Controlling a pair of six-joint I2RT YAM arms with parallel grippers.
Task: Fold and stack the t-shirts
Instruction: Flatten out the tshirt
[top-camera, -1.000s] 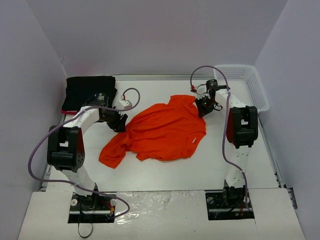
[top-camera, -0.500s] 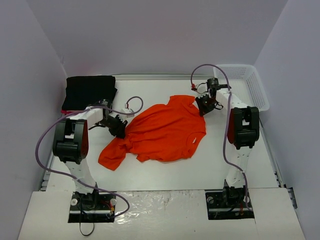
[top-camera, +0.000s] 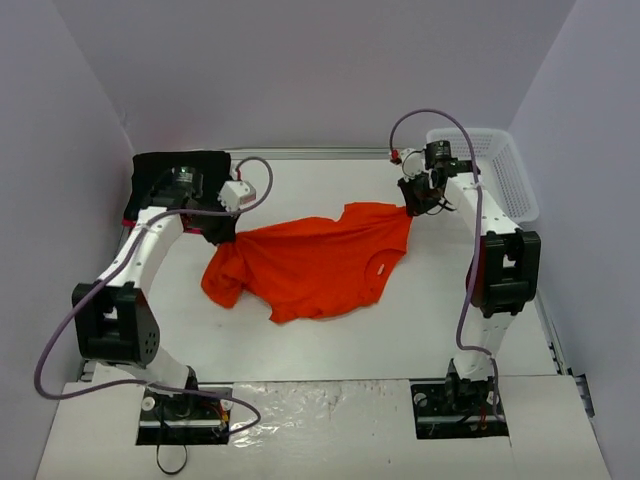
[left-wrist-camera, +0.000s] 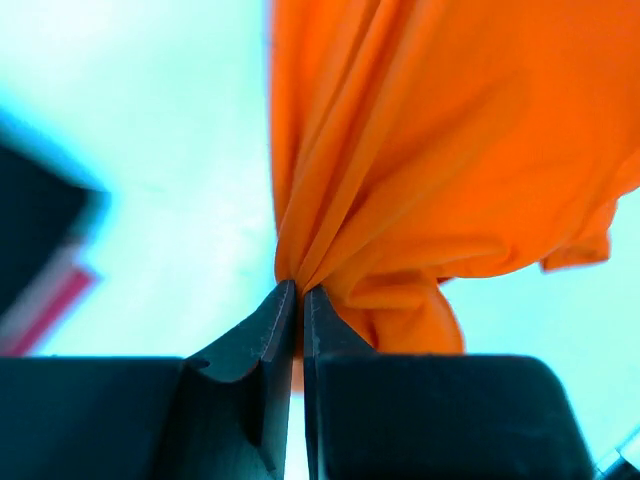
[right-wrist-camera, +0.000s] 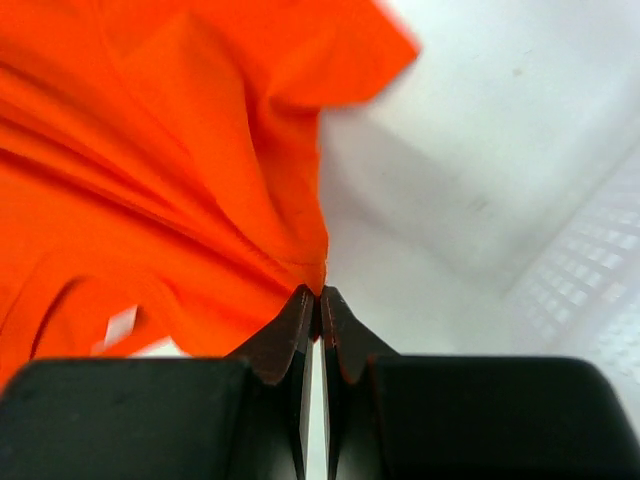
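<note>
The orange t-shirt (top-camera: 320, 265) hangs stretched between the two arms over the middle of the white worktop (top-camera: 430, 310), its lower folds sagging onto the surface and one sleeve bunched at the left. The left gripper (top-camera: 222, 232) has its jaws pinched tight on a gathered edge of the cloth, seen in the left wrist view as pleats fanning up from the closed tips (left-wrist-camera: 298, 300). The right gripper (top-camera: 412, 205) likewise has its jaws clamped on the shirt's far right corner; its wrist view shows the fabric drawn to a point between the tips (right-wrist-camera: 318, 300).

Just behind the left gripper, in the far left corner, lies a folded black t-shirt (top-camera: 180, 175) with a red edge (top-camera: 130, 222) showing under it. A white mesh basket (top-camera: 520, 190) sits in the far right corner, near the right arm but apart from the shirt. Purple cables (top-camera: 430, 115) loop above both wrists.

A small white label (top-camera: 381, 270) sits inside the collar; it is also visible in the right wrist view (right-wrist-camera: 120, 325), too blurred to read.
</note>
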